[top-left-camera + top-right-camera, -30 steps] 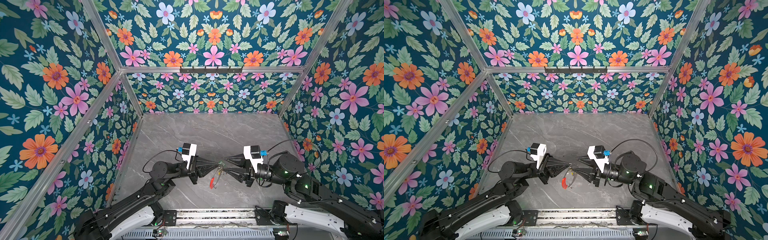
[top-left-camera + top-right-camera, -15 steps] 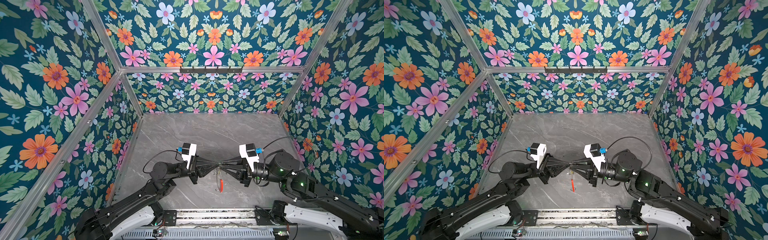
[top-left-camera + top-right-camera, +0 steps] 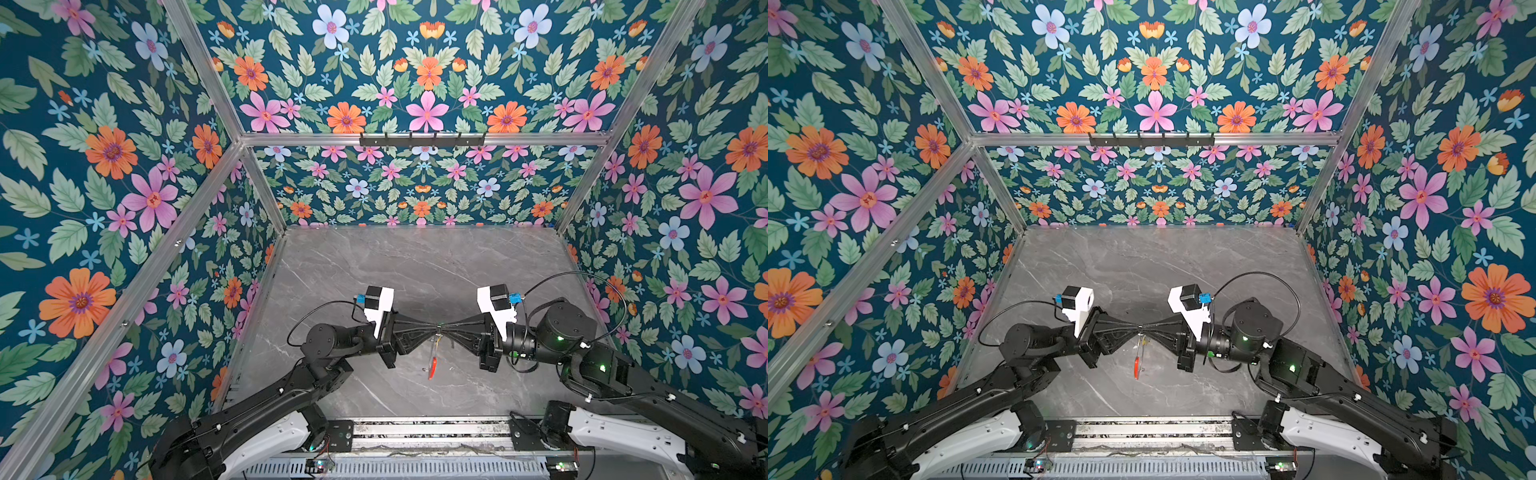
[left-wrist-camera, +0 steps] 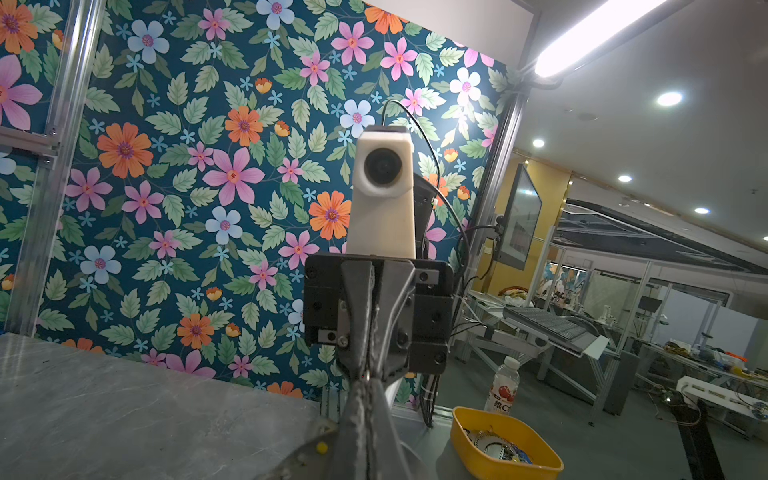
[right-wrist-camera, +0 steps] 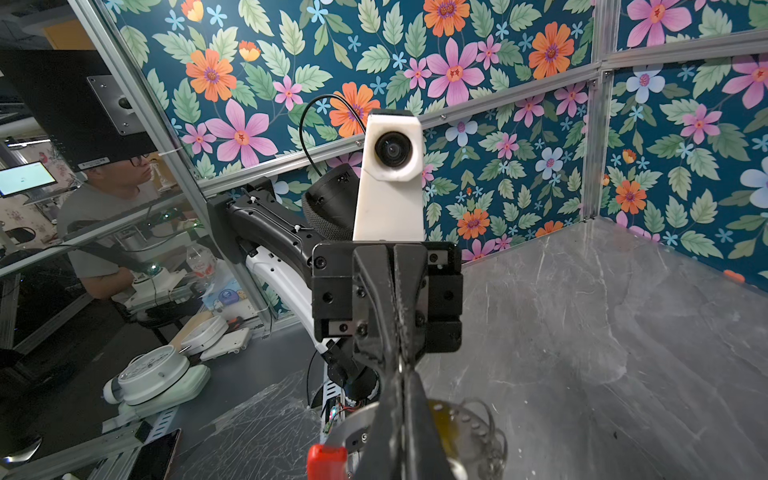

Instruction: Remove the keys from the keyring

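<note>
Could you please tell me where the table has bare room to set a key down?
The table is bare across its back half, between the back wall and the left gripper and right gripper. It is crowded at front centre, where they meet and the keyring hangs.

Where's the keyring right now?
In both top views the keyring hangs over the near middle of the table, from where the left claw and right claw tips meet, its red sleeve lowest.

Floral walls [image 3: 428,62], aluminium frame [image 3: 291,139], grey marble tabletop [image 3: 415,266]; ceiling strip light [image 4: 590,33], perhaps workshop [image 4: 623,311] beyond.
</note>
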{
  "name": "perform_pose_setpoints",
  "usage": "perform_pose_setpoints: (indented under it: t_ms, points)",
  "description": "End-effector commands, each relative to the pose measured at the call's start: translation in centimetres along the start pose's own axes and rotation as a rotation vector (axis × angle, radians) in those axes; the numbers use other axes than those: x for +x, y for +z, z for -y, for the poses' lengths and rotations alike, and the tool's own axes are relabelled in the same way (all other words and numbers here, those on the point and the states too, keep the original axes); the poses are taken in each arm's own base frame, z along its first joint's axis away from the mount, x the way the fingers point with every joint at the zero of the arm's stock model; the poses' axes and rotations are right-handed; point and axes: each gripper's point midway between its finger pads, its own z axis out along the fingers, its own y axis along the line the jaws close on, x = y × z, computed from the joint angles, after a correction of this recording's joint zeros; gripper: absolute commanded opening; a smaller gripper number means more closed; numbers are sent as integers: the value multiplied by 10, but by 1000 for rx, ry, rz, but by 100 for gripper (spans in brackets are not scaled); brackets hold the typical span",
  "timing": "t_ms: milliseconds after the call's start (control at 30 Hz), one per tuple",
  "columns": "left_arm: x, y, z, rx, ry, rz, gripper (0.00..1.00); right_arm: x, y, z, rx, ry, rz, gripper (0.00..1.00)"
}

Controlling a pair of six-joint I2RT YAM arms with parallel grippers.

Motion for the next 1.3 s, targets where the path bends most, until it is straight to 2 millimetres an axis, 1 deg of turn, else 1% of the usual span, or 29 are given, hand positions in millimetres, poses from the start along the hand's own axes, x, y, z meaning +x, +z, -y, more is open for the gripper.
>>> perform_pose_setpoints:
  t_ms: [0,33,67,133,200,267,367,533,600,667,800,900,967,1100,1267]
  points:
    - [-9,0,3,9,24,37,0,-5,-2,-4,-18,2,11,0]
    - [-9,0,2,2,19,36,0,-4,-2,-4,-16,4,8,0]
    - [-10,0,2,-2,19,37,5,-3,-3,-2,-13,7,0,0]
    - [-10,0,0,-14,9,33,25,-2,-7,2,2,16,-16,0]
    - [-9,-1,-1,-31,-4,22,37,0,-11,7,11,34,-40,0]
    - [-7,-3,0,-46,-16,0,40,4,-16,11,20,57,-73,0]
    - [1,-3,-7,-106,-32,-74,40,10,-23,17,45,59,-120,0]
    - [17,0,-18,-179,-73,-230,38,18,-31,14,37,40,-186,0]
    - [21,2,-21,-193,-84,-281,38,19,-31,12,20,40,-202,0]
    - [23,5,-20,-183,-99,-318,38,21,-30,10,-4,42,-219,0]
    - [27,9,-21,-186,-113,-387,34,26,-27,7,-38,43,-256,0]
    - [29,10,-18,-166,-121,-412,31,25,-26,7,-42,39,-261,0]
    - [31,10,-14,-140,-130,-425,31,23,-26,9,-37,37,-258,0]
    - [36,11,-15,-130,-141,-441,33,19,-24,9,-38,36,-249,0]
    - [34,13,-12,-109,-144,-445,29,19,-22,13,-23,40,-252,0]
